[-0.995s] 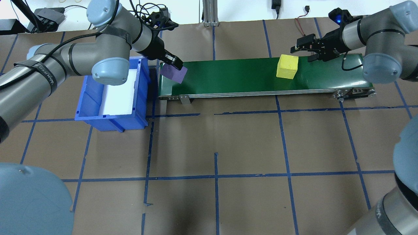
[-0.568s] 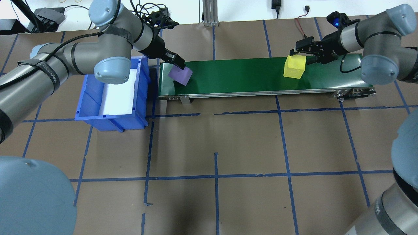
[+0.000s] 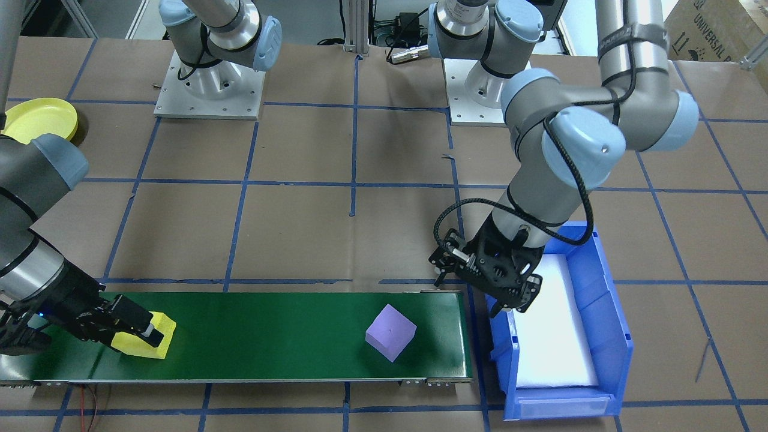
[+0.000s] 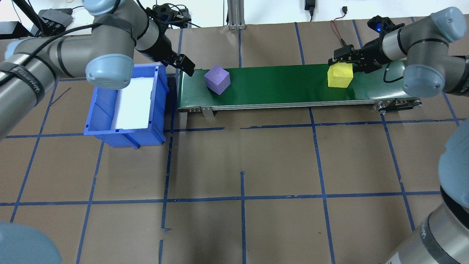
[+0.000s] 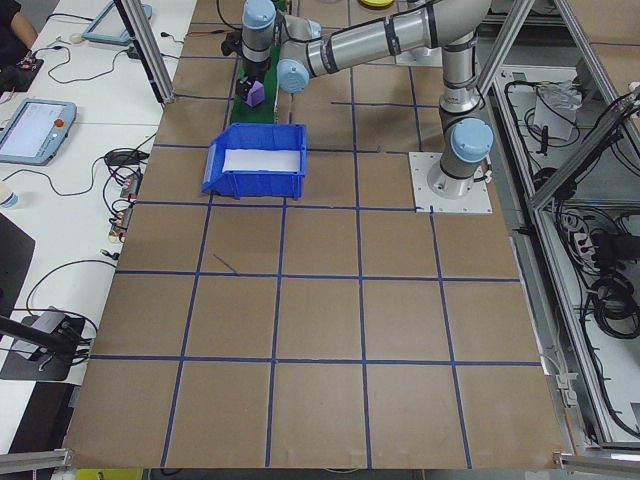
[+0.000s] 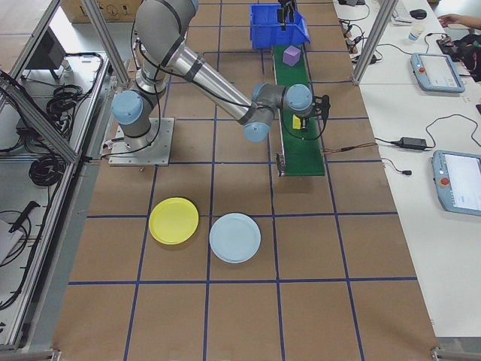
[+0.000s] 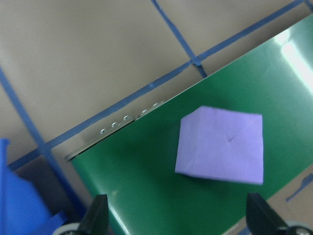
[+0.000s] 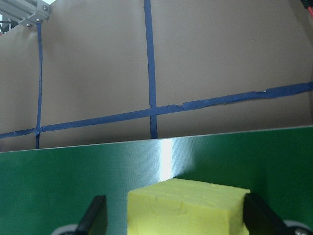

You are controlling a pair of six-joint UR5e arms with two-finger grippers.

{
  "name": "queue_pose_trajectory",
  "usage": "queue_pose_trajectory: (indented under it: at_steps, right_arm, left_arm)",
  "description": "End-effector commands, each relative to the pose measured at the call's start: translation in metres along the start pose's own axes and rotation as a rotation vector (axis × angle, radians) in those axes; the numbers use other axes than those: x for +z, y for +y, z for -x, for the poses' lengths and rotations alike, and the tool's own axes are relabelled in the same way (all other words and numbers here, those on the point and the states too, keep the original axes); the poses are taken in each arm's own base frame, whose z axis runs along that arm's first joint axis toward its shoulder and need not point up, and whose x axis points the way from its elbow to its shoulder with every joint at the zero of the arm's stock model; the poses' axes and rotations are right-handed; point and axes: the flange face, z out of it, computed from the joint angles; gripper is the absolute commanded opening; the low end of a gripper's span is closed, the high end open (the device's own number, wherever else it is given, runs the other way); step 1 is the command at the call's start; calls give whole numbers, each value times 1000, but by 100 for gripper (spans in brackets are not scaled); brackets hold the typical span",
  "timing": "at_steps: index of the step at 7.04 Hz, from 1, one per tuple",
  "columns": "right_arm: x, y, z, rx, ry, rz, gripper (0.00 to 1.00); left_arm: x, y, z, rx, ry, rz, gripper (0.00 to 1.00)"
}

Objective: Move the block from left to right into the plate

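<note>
The right gripper [image 4: 342, 60], at the upper right of the overhead view, has its fingers set wide on either side of the yellow block [image 4: 340, 76] on the green conveyor belt [image 4: 285, 82], though whether the pads press the block cannot be told. The left gripper [image 4: 185, 68], at the upper left between the blue bin [image 4: 126, 128] and the belt's end, is spread wide and holds nothing, with the purple block [image 4: 217, 80] lying free on the belt just beside it. The yellow plate [image 6: 173, 220] lies on the table at the lower left of the exterior right view, next to a light blue plate [image 6: 234, 238] and well apart from the belt.
</note>
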Motion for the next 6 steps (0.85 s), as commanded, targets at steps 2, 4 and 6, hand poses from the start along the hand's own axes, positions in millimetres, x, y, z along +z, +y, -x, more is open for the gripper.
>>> queue_pose_trajectory:
  at_steps: [2,4,6]
  right_arm:
    - [-10,1,-9,-10,114,10,67]
    - [-35,0,-7,-64,210,-2,46]
    - [-133,18,-84,95,267,32,46]
  left_arm:
    - [-135,80,-19,-85,-39,180,100]
    - [-165,103,-35,-97,-20,219,100]
    - [-176,113,-42,-91,-35,222,100]
